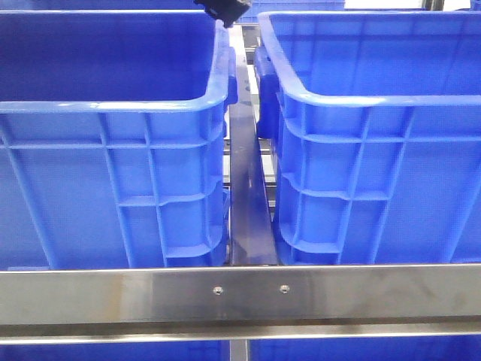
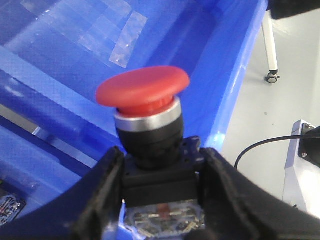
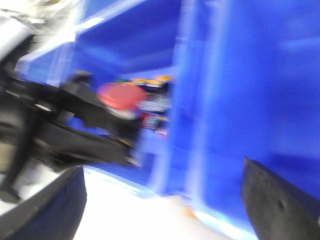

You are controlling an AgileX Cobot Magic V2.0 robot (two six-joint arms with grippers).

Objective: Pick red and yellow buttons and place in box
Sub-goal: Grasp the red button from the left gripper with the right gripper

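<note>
My left gripper (image 2: 161,170) is shut on the black body of the red button (image 2: 143,90), a domed red cap on a silver collar. It holds the button over the inside of a blue box (image 2: 225,75). In the blurred right wrist view the same red button (image 3: 120,95) shows in the left arm's black fingers, beside a blue crate wall (image 3: 240,75). My right gripper (image 3: 162,200) is open and empty. The yellow button cannot be made out clearly. The front view shows two blue boxes, left (image 1: 113,105) and right (image 1: 376,98).
A black arm part (image 1: 222,9) hangs at the top over the left box's right rim. A steel rail (image 1: 240,289) crosses in front of the boxes and a dark bar (image 1: 248,188) runs between them. A caster and cable lie on the floor (image 2: 272,77).
</note>
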